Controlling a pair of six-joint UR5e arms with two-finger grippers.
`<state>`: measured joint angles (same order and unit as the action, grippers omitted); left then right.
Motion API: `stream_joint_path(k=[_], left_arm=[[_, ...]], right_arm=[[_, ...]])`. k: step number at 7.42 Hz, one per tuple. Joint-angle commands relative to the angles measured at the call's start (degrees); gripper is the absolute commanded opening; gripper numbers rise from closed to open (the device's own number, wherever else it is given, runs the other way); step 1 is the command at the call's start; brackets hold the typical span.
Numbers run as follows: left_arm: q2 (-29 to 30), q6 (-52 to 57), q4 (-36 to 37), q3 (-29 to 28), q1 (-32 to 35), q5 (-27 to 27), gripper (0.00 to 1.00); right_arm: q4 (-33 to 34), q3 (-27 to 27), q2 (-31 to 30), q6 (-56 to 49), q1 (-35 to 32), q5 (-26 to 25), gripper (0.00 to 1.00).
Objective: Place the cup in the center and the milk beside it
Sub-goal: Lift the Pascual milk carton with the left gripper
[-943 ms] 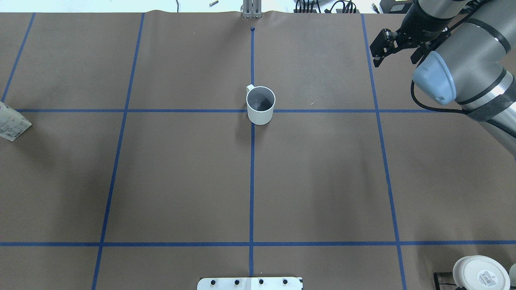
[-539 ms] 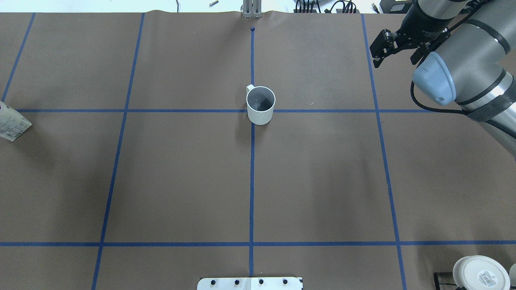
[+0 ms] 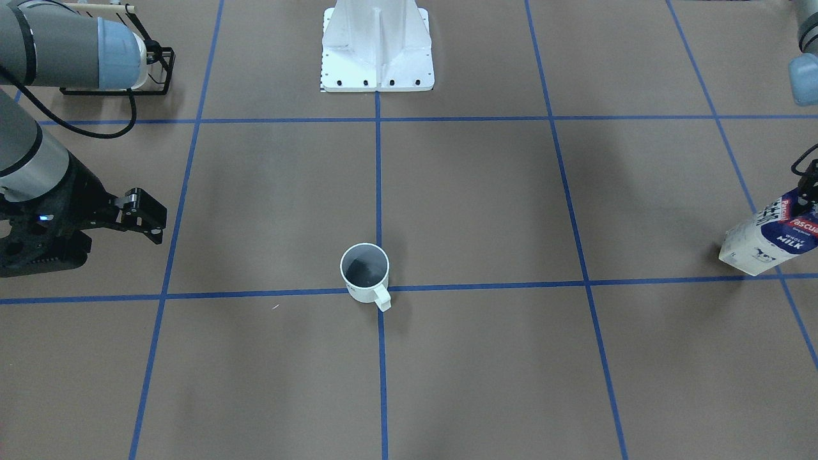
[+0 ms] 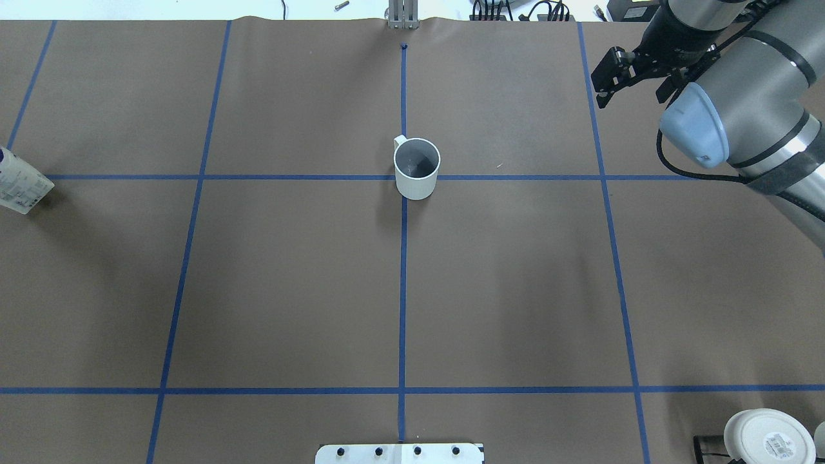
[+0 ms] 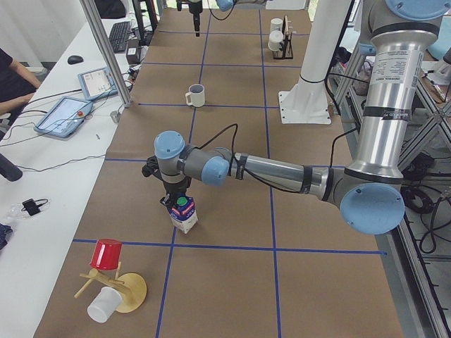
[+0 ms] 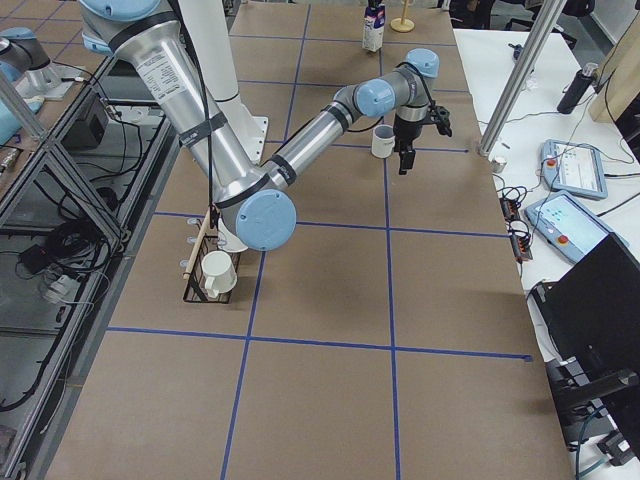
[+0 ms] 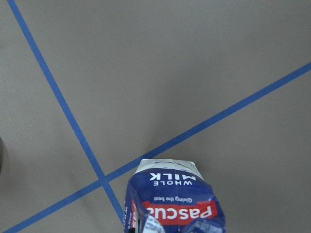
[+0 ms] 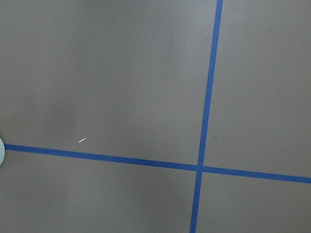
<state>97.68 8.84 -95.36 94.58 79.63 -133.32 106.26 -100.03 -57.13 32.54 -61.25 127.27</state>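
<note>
The cup [image 4: 417, 167] stands upright on the center [image 4: 403, 177], the crossing of two blue tape lines; it also shows in the front view [image 3: 365, 271] with its handle toward the camera. The milk [image 3: 770, 236] is tilted at the table's left end, at the overhead view's left edge [image 4: 24, 190]. My left gripper [image 5: 176, 198] is shut on the milk's top; the left wrist view shows the carton [image 7: 172, 204] just below the camera. My right gripper [image 4: 630, 100] is open and empty, hovering far to the right of the cup.
A squat white cup with a stickered base [image 4: 769, 438] sits at the near right corner by a black rack [image 3: 150, 64]. The robot's white base plate [image 3: 377, 48] is at the near middle edge. A stand with a red cup [image 5: 107, 255] is at the left end.
The milk has shifted slightly farther from the robot and a little inward along the left edge, held by my left gripper. The cup and the right gripper have barely moved.
</note>
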Motion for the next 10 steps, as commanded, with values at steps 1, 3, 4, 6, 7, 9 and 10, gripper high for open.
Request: stream_joint_path(k=[1, 3, 4, 6, 7, 9, 10], left_arm=[[9.7, -2.1, 16.6, 4.3, 0.1, -0.1, 0.00], [18.8, -19.2, 20.7, 4.8, -2.7, -2.9, 0.00], [21.5, -26.7, 20.5, 4.7, -6.7, -3.1, 0.00], [30.9, -44.5, 20.4, 1.2, -13.7, -2.6, 0.00], [34.8, -51.7, 20.2, -1.0, -15.9, -2.6, 0.00], [39.3, -64.0, 20.0, -1.5, -23.1, 2.8, 0.00], [40.1, -68.1, 19.3, -1.7, -27.1, 4.9, 0.00]], right_arm=[[0.0, -0.1, -0.1, 0.0, 0.0, 0.1, 1.00], [0.0, -0.1, -0.1, -0.1, 0.0, 0.1, 1.00], [0.0, -0.1, -0.2, -0.3, -0.1, 0.1, 1.00], [0.0, -0.2, -0.6, -0.5, -0.1, 0.1, 1.00], [0.0, -0.2, -0.6, -0.4, -0.1, 0.1, 1.00], [-0.1, -0.2, -0.9, -0.4, -0.1, 0.1, 1.00], [-0.1, -0.3, -1.0, -0.5, -0.1, 0.1, 1.00]])
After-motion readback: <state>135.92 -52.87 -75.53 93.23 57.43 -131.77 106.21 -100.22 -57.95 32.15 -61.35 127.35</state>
